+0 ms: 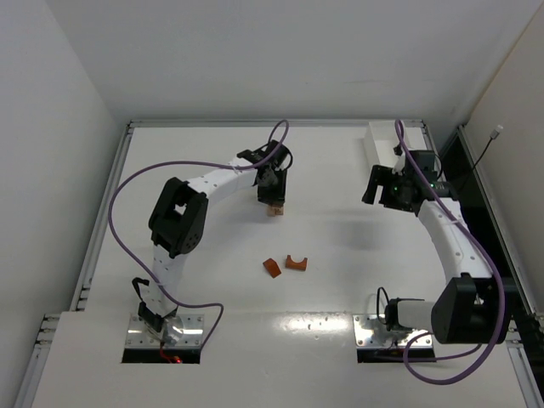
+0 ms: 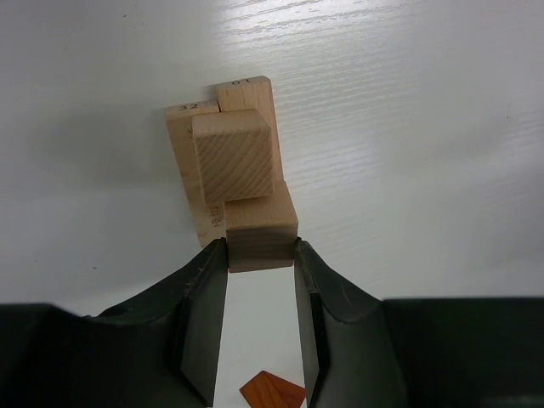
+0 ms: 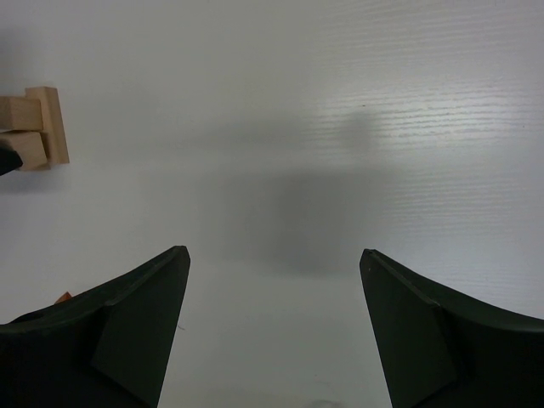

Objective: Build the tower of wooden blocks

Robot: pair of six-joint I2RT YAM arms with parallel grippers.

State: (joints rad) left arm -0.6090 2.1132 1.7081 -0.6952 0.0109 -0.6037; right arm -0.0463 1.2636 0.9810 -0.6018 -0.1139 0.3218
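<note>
The wood block tower (image 2: 223,161) is a small cluster of pale tan bars with a tan cube (image 2: 234,157) on top. My left gripper (image 2: 261,251) is shut on another tan cube (image 2: 262,228), which is over the near end of the bars. From above, the left gripper (image 1: 274,201) covers most of the tan blocks (image 1: 274,210). An orange wedge (image 1: 271,269) and an orange arch (image 1: 296,263) lie loose on the table nearer the arm bases. My right gripper (image 3: 272,263) stands open over bare table, well to the right of the tan blocks (image 3: 38,127).
A white rectangular tray (image 1: 384,140) sits at the back right, behind the right gripper (image 1: 372,184). The table (image 1: 340,280) is walled on the left, back and right. The purple cable (image 1: 136,183) loops above the left arm.
</note>
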